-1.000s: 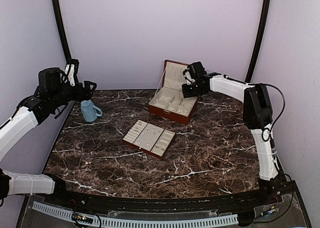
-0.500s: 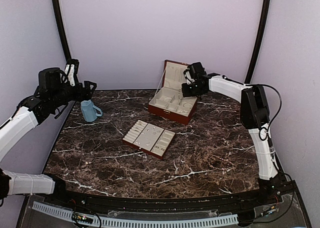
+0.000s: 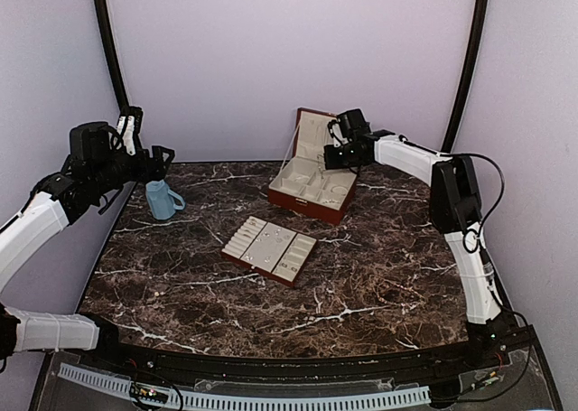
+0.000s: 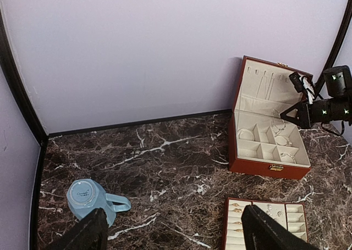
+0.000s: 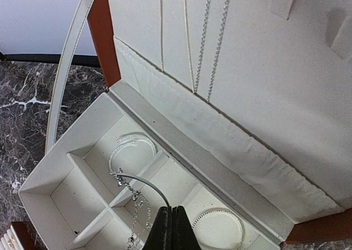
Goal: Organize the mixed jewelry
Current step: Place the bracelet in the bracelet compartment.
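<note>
Pinching thin silver chain (image 5: 133, 196), R pincer (image 5: 170, 228) hangs over open box (image 5: 99, 30); L pincer (image 4: 173, 220) spread

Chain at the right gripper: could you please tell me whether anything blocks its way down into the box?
Nothing visible does: the chain hangs from the shut right gripper over the open box, and its lid stands tilted back behind.

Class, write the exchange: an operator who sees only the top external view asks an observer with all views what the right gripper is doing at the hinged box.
Operator: Is the right gripper holding anything?
Observer: Yes. It is shut on a thin beaded chain, dangling over the compartments of the box.
Operator: Anything in the lid?
Observer: Fine chains hang down its lining.
</note>
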You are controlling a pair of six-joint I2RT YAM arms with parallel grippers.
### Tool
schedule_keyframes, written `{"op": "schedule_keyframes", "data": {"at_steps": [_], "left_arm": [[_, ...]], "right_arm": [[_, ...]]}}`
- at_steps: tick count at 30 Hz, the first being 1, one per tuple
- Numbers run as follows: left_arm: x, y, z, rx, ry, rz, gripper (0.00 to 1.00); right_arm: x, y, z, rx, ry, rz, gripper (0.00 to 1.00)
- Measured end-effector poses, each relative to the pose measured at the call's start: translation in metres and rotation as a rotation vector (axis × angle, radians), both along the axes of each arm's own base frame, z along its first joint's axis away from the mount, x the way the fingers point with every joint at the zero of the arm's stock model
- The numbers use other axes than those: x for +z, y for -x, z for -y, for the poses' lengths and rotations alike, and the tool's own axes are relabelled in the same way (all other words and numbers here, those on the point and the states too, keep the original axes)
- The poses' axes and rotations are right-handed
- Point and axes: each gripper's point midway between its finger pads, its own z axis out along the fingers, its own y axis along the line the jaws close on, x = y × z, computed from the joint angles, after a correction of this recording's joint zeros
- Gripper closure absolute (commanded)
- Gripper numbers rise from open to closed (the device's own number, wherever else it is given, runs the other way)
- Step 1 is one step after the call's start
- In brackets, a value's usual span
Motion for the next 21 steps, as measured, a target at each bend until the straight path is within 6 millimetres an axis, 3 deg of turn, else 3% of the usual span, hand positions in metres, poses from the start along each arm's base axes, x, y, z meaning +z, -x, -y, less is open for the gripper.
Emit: {"op": "schedule_keyframes", "data": {"at_steps": [8,21], "left_arm": [[0.000,0.000,0.000,0.000,0.000,-0.001,0.13],[-0.002,-0.001,0.000,0.000,-0.001,-0.004,0.13]], "right_arm": [[-0.026,-0.002,0.000,0.001,0.008,-0.038,1.00],[-0.047,-0.002,-0.005,0.029,-0.007,-0.073,1.00]]}}
